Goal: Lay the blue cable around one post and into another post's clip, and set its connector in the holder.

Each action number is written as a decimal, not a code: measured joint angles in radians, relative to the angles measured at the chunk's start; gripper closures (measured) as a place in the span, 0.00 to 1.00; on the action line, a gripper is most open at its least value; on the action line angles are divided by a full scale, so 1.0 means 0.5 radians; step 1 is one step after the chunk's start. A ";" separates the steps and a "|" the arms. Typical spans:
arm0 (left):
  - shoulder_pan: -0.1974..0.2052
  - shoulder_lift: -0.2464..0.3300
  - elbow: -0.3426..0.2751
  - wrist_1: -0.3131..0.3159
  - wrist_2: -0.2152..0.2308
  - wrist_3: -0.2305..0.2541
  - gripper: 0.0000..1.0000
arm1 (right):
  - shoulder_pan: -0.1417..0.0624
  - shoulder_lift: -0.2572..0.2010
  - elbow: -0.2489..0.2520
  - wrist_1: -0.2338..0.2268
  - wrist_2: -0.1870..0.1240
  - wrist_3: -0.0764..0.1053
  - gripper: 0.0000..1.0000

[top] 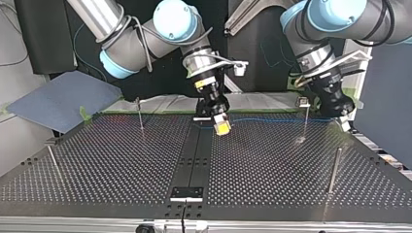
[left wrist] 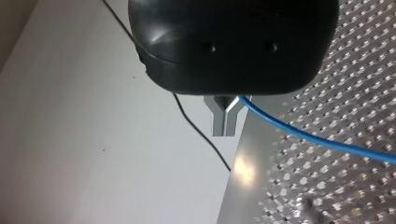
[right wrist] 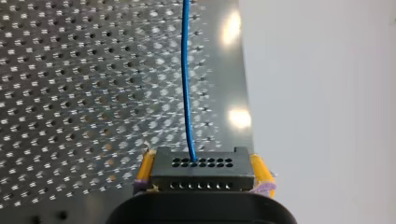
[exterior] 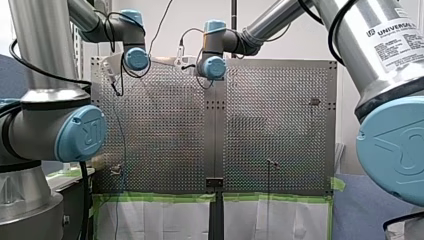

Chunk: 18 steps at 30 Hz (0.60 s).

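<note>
Yellow pads [right wrist: 147,167] of my right gripper [top: 222,127] clamp the black connector [right wrist: 201,169] from both sides. In the top view it hangs high above the perforated desk [top: 121,160], near the far middle. From the connector the blue cable [top: 277,119] runs toward three o'clock, high over the desk, past a thin post [top: 305,119] topped with a clip; whether it touches the post I cannot tell. It reaches my left gripper [top: 344,122] high above the desk's far corner. In the left wrist view the metal fingers [left wrist: 220,122] are pinched together on the cable, which leaves them toward four o'clock.
</note>
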 joint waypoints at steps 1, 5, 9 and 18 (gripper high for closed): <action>0.020 0.000 0.009 -0.003 0.020 -0.007 1.00 | -0.001 0.001 -0.017 0.002 -0.002 0.001 1.00; 0.088 0.000 0.047 -0.027 0.088 -0.038 1.00 | 0.001 0.005 -0.072 0.003 -0.016 0.005 1.00; 0.164 -0.007 0.102 -0.054 0.160 -0.065 1.00 | 0.003 0.008 -0.090 -0.018 -0.066 0.022 1.00; 0.230 -0.078 0.211 -0.076 0.253 -0.165 1.00 | 0.003 0.046 -0.131 -0.022 -0.105 0.038 1.00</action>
